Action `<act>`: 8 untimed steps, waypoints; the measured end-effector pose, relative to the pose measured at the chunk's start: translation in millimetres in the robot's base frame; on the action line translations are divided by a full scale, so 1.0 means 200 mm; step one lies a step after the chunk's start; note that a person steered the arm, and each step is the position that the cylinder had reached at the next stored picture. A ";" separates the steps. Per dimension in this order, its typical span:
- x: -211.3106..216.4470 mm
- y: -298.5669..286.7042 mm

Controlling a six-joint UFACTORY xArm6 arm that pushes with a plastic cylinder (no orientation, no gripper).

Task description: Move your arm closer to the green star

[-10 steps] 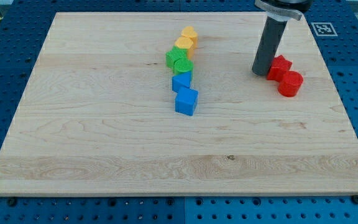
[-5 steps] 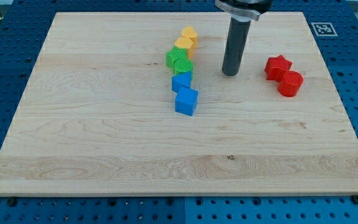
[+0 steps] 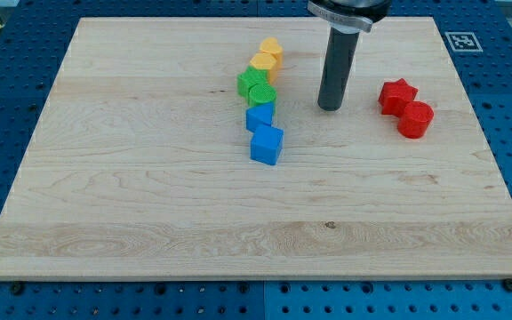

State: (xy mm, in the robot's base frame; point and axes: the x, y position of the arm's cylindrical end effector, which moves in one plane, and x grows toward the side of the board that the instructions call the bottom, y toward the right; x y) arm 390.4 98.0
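You see my tip resting on the wooden board about a third of the way down from its top edge, a little right of the middle. It is a plain rod and holds nothing. The green star lies to the view's left of my tip, apart from it, in a column with a green cylinder, two yellow blocks and two blue blocks. A red star and red cylinder lie toward the right edge.
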 end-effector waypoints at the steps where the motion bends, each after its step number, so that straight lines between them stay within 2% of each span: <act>1: 0.01 0.00; 3: -0.03 -0.02; 6: -0.53 -0.03; 8: -0.79 -0.31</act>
State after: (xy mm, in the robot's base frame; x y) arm 232.9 36.4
